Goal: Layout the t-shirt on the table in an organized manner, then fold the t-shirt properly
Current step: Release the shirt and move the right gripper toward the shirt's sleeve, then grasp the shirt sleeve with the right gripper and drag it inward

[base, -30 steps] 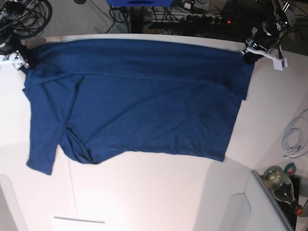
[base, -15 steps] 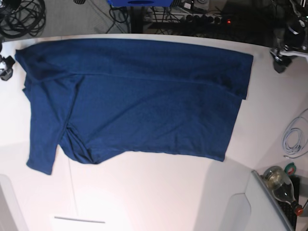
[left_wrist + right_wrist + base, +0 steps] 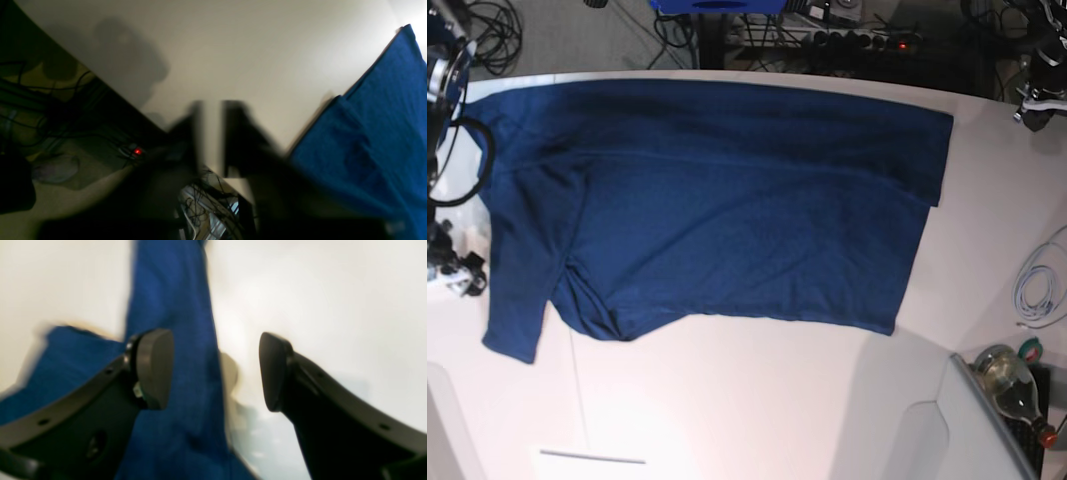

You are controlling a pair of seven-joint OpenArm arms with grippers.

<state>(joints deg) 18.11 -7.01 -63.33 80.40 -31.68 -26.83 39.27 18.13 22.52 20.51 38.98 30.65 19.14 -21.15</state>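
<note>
Right gripper (image 3: pixel 217 371) gapes wide over the t-shirt (image 3: pixel 717 200), holding nothing; left gripper (image 3: pixel 211 140), blurred at upper right, looks pinched shut, empty. T-shirt lies spread across the table (image 3: pixel 757 400).

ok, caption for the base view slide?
Navy t-shirt spread across the white table, both arms off the cloth at the far corners.

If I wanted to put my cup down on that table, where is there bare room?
The widest bare stretch of the table lies along the near edge, below the t-shirt. A narrower strip runs between the shirt's right edge and the white cable. The near right corner is crowded: a bottle and a grey panel. The shirt covers the middle and far side.
</note>
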